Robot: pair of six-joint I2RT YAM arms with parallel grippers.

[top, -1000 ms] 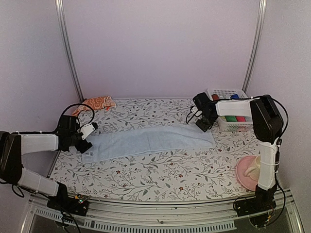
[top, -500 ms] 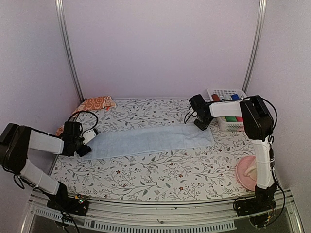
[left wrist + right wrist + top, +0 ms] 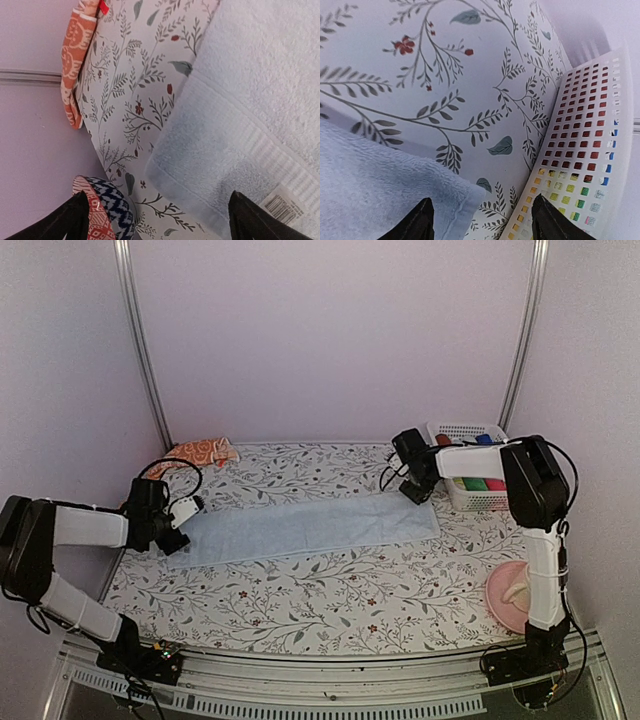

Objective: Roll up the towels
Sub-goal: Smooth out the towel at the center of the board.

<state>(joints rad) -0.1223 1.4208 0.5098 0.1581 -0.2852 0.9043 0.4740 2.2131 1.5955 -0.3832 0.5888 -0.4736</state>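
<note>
The light blue towel [image 3: 300, 525] lies flat in a long strip across the table. My left gripper [image 3: 176, 532] is open at its left end. In the left wrist view the towel's corner [image 3: 215, 150] lies between my open fingertips [image 3: 70, 220], with a barcode label near the edge. My right gripper [image 3: 420, 490] is open at the towel's far right corner. In the right wrist view that corner [image 3: 395, 190] sits between the spread fingertips [image 3: 420, 220]. The orange-red towel [image 3: 200, 452] lies crumpled at the back left and also shows in the left wrist view [image 3: 75, 55].
A white perforated basket [image 3: 470, 435] with coloured items stands at the back right, close to my right gripper; its wall shows in the right wrist view [image 3: 585, 140]. A pink plate [image 3: 505, 600] sits at the front right. A red and navy patterned object [image 3: 105, 210] lies by the left edge.
Both grippers have shifted only slightly at the towel's ends. The left gripper dipped slightly and came back up. The blue towel stays flat.
</note>
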